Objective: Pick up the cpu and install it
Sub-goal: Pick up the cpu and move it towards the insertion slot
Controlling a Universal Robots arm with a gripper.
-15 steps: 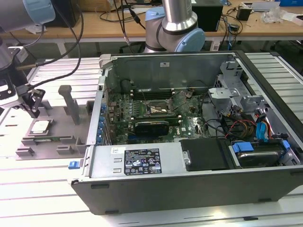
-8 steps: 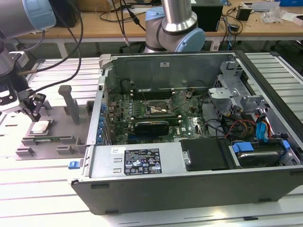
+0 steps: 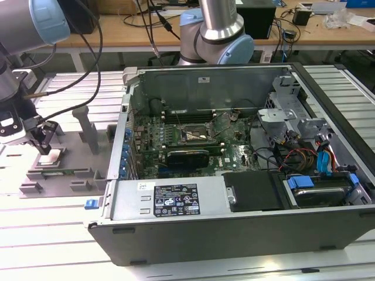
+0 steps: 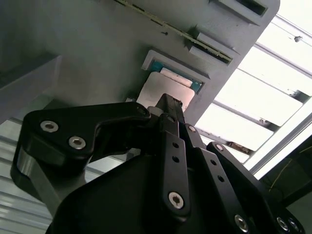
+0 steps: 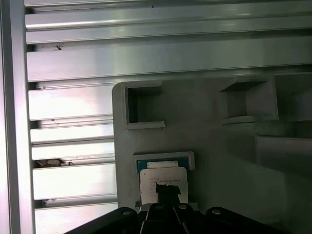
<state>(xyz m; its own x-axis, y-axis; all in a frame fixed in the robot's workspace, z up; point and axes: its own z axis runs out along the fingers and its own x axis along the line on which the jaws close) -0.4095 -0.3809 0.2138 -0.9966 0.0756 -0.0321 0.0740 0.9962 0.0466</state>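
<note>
1. One flat silver cpu (image 3: 51, 156) lay in a grey holder (image 3: 73, 175) on the surface (image 3: 41, 228), at the exterior view's left, with the claw (image 3: 43, 144) directly over it.
2. In the second wrist view the claw (image 4: 168, 105) was closed, poised at the cpu (image 4: 157, 90); whether they touched was unclear.
3. In the first wrist view the cpu (image 5: 150, 178) looked light, stiff, slick-topped and probably delicate underneath, so its thin edges seemed the safest hold.

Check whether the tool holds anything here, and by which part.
Cannot be told. The tool is down at the cpu lying in the gray fixture; the contact is hidden.
</note>
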